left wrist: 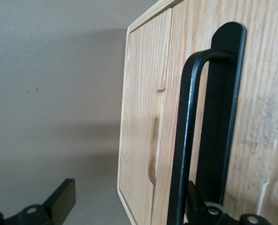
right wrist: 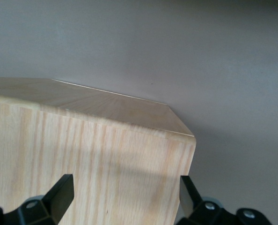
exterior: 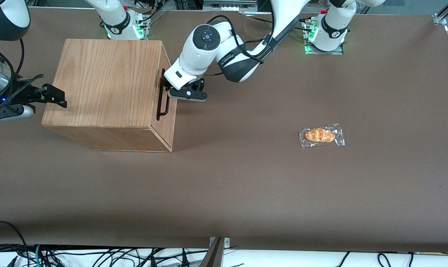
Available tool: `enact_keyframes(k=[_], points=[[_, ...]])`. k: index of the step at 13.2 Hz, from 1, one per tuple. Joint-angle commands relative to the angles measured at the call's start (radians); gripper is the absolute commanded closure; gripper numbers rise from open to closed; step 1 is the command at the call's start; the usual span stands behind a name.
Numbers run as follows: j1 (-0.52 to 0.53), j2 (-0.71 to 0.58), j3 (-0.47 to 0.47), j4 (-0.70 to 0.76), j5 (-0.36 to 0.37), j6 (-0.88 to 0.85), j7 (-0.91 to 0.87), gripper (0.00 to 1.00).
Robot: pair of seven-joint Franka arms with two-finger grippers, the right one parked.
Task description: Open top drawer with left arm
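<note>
Brown matte table: a wide flat surface, bordered nearest the front camera by loose black cables.

Oak-grain cabinet: a large box set on the table toward the parked arm's end, its front panels turned toward the working arm's end.

Left arm: white with dark grey bands and a round grey joint cap, reached down from its base to the cabinet's front.

Top drawer: the uppermost front panel, seen flush with the cabinet face and so closed. In the wrist view the panel is shown beside a lower panel with a cut-out finger recess.

Black bar handle: long, mounted on the top drawer's front; also seen close up.

Gripper: black and grey, placed at the handle. The fingers are spread wide, one finger out over the table, the other hidden by the bar, so the bar is straddled but not clamped.

Wrapped bread roll: in clear plastic, lying well apart toward the working arm's end.
</note>
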Motion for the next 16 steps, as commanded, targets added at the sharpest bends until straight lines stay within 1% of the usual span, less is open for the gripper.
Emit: enact_keyframes(k=[1, 6, 9, 16], points=[[-0.007, 0.015, 0.004, 0.028, 0.029, -0.027, 0.011, 0.00], [-0.008, 0.017, 0.007, 0.020, 0.034, -0.027, 0.019, 0.00], [-0.002, 0.017, 0.007, 0.017, 0.055, -0.030, 0.030, 0.00], [0.018, 0.011, 0.016, 0.020, 0.057, -0.102, 0.074, 0.00]])
